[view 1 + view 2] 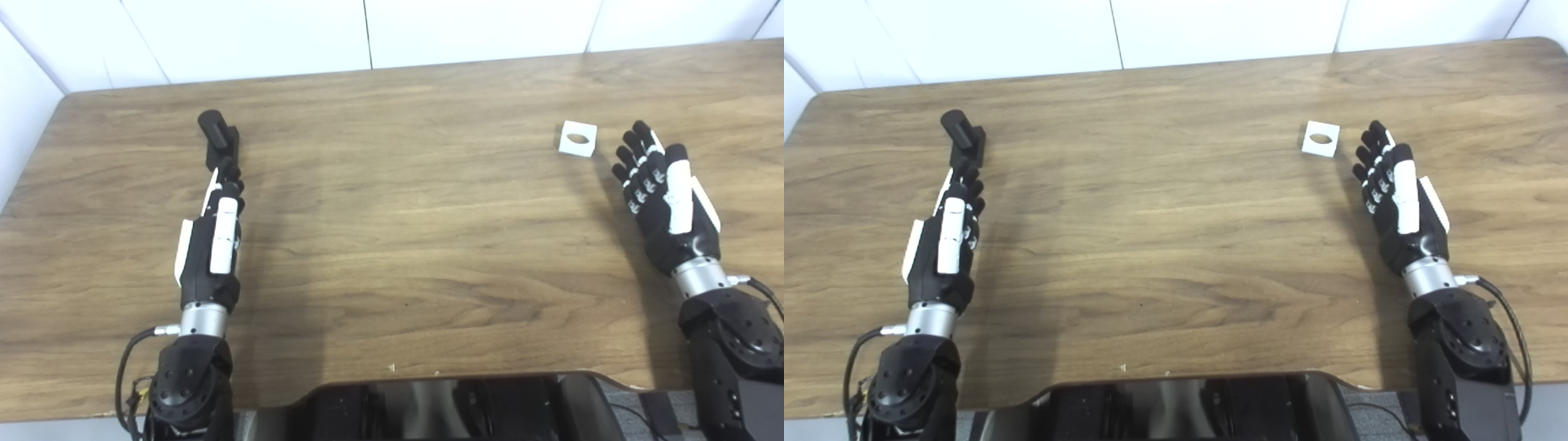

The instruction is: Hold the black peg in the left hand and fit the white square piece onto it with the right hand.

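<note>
The black peg (pixel 217 138) lies on the wooden table (pixel 398 233) at the far left, a round post on a square base. My left hand (pixel 214 236) is open and empty, its fingertips reaching the peg's near side. The white square piece (pixel 577 138) with a round hole lies flat at the far right. My right hand (pixel 664 196) is open and empty, just right of and nearer than the white piece, not touching it.
A white wall runs along the table's far edge. The robot's dark torso (pixel 441 407) shows at the bottom centre. Cables (pixel 128 373) hang by both wrists.
</note>
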### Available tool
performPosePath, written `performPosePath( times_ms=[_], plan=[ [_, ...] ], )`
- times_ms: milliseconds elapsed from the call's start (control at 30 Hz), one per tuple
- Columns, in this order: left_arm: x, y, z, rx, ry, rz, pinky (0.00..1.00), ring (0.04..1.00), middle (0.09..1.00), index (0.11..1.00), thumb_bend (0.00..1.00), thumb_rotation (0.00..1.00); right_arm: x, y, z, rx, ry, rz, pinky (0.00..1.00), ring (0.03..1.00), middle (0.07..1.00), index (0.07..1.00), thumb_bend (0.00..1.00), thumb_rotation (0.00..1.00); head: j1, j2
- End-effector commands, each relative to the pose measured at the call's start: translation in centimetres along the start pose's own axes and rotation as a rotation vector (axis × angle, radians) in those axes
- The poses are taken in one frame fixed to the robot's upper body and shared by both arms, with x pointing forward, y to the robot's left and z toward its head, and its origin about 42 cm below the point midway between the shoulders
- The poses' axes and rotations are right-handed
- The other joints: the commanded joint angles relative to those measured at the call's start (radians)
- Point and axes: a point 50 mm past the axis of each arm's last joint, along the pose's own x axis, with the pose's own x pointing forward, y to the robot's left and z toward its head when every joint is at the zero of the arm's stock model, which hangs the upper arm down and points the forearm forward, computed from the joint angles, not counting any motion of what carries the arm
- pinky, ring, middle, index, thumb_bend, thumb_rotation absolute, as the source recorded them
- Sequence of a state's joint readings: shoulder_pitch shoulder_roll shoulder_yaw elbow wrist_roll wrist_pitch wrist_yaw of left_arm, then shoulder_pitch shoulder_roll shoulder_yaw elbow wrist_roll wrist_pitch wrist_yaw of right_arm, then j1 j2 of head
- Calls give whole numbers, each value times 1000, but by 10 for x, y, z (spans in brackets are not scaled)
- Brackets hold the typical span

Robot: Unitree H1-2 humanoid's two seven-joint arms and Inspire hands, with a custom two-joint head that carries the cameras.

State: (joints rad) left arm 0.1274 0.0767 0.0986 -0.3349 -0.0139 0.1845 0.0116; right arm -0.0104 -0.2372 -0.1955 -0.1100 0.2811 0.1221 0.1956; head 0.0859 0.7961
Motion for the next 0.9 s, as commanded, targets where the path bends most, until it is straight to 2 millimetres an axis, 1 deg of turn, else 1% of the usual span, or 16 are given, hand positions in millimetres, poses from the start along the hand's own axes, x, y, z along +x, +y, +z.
performPosePath(
  times_ms=[0, 33, 67, 133, 200, 267, 300, 367, 400, 467, 500, 567, 667, 767, 833, 867],
  plan=[
    [-4, 0, 14, 66, -49, 39, 1000, 1000, 1000, 1000, 552, 809, 11, -2, 18, -32, -87, 28, 1000, 1000, 1000, 1000, 566, 1000, 1, 1],
    [-5, 0, 16, 107, -54, 47, 1000, 1000, 1000, 1000, 560, 794, 11, -2, 16, -33, -85, 29, 1000, 1000, 1000, 1000, 573, 1000, 6, -3],
    [-5, 0, 18, 139, -56, 54, 1000, 1000, 1000, 1000, 545, 742, 11, -2, 16, -34, -82, 29, 1000, 1000, 1000, 1000, 580, 1000, 7, -7],
    [-5, -1, 22, 198, -43, 76, 1000, 1000, 1000, 1000, 540, 703, 11, -2, 14, -30, -79, 32, 1000, 1000, 1000, 1000, 585, 1000, 8, -9],
    [-6, -2, 30, 251, -21, 96, 970, 1000, 1000, 1000, 564, 679, 11, -1, 12, -27, -79, 30, 1000, 1000, 1000, 1000, 592, 1000, 8, -9],
    [-6, -3, 35, 260, -15, 99, 933, 1000, 1000, 1000, 571, 625, 12, -1, 11, -27, -78, 32, 1000, 1000, 1000, 1000, 587, 1000, 10, -13],
    [-6, -4, 37, 263, -14, 100, 927, 1000, 1000, 1000, 573, 602, 12, -2, 10, -27, -77, 34, 1000, 1000, 1000, 1000, 584, 1000, 15, -21],
    [-6, -5, 42, 288, -20, 115, 957, 1000, 1000, 1000, 575, 567, 12, -2, 8, -28, -77, 32, 1000, 1000, 1000, 1000, 582, 1000, 15, -21],
    [-6, -5, 45, 321, -22, 131, 978, 1000, 1000, 1000, 576, 552, 11, -2, 7, -26, -76, 32, 1000, 1000, 1000, 1000, 581, 1000, 19, -27],
    [-4, -5, 50, 385, -33, 167, 998, 1000, 1000, 1000, 595, 547, 11, -3, 6, -26, -73, 30, 1000, 1000, 1000, 1000, 586, 1000, 19, -27],
    [-2, -5, 51, 412, -35, 186, 999, 1000, 1000, 1000, 602, 544, 11, -3, 5, -27, -72, 30, 1000, 1000, 1000, 1000, 588, 1000, 31, -36],
    [2, -3, 54, 463, -27, 234, 1000, 1000, 1000, 1000, 630, 544, 11, -3, 3, -25, -73, 30, 1000, 1000, 1000, 1000, 590, 1000, 34, -40],
    [10, 0, 56, 543, -30, 295, 1000, 1000, 1000, 994, 648, 496, 10, -3, 1, -13, -76, 29, 1000, 1000, 1000, 1000, 590, 1000, 38, -42],
    [22, 3, 58, 647, -37, 354, 1000, 1000, 1000, 963, 679, 443, 10, -4, -2, -12, -76, 28, 1000, 1000, 1000, 1000, 587, 1000, 51, -42],
    [29, 4, 58, 693, -31, 377, 978, 1000, 1000, 944, 703, 416, 9, -4, -3, -9, -75, 30, 1000, 1000, 1000, 1000, 586, 1000, 51, -42],
    [33, 5, 58, 722, -23, 389, 969, 1000, 1000, 940, 710, 412, 9, -4, -4, -11, -72, 33, 1000, 1000, 1000, 1000, 586, 1000, 67, -50]
  ],
)
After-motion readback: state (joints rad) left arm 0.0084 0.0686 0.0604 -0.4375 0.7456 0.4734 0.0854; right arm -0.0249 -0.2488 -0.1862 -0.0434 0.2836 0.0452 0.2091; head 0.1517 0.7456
